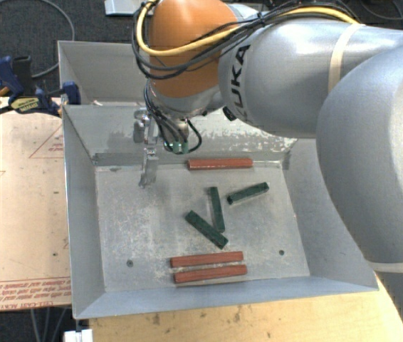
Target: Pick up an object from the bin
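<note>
My gripper (145, 179) reaches down under the orange wrist cover to the back left of the bin floor, over bare metal. A red-brown bar (219, 164) lies flat just to its right, along the back of the floor and apart from it. Further right and nearer the front, a dark green bar (248, 193) lies at a slant. Two more dark green bars, one upright (215, 206) and one slanted (205, 229), overlap in a V near the middle of the bin.
Two red-brown bars (207, 260) (210, 274) lie side by side along the front of the floor. The arm's bulk covers the bin's right back corner. The bin's sloping walls rise on all sides.
</note>
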`<state>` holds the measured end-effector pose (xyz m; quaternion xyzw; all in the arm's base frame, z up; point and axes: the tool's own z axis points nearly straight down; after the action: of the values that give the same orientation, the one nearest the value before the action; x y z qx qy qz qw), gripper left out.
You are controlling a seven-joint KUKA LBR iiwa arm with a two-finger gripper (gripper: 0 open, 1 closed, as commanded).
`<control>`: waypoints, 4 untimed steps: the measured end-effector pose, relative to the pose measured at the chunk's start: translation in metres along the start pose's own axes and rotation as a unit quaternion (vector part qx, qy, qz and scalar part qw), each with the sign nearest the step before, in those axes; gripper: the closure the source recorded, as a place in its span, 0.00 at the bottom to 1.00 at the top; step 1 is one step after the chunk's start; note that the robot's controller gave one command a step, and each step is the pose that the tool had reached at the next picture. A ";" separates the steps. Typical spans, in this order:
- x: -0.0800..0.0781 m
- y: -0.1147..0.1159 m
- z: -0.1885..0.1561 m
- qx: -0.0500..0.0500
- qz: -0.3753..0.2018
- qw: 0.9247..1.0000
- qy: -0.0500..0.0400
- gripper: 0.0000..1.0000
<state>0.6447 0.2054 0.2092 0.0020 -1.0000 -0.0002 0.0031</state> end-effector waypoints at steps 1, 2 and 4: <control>0.031 -0.016 0.144 0.001 -0.036 0.999 0.000 0.00; 0.045 -0.081 0.072 0.002 -0.185 0.983 -0.006 0.00; 0.018 -0.188 0.139 0.001 -0.291 0.957 -0.004 0.00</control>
<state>0.6264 0.0173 0.0700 0.2925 -0.9563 -0.0003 -0.0006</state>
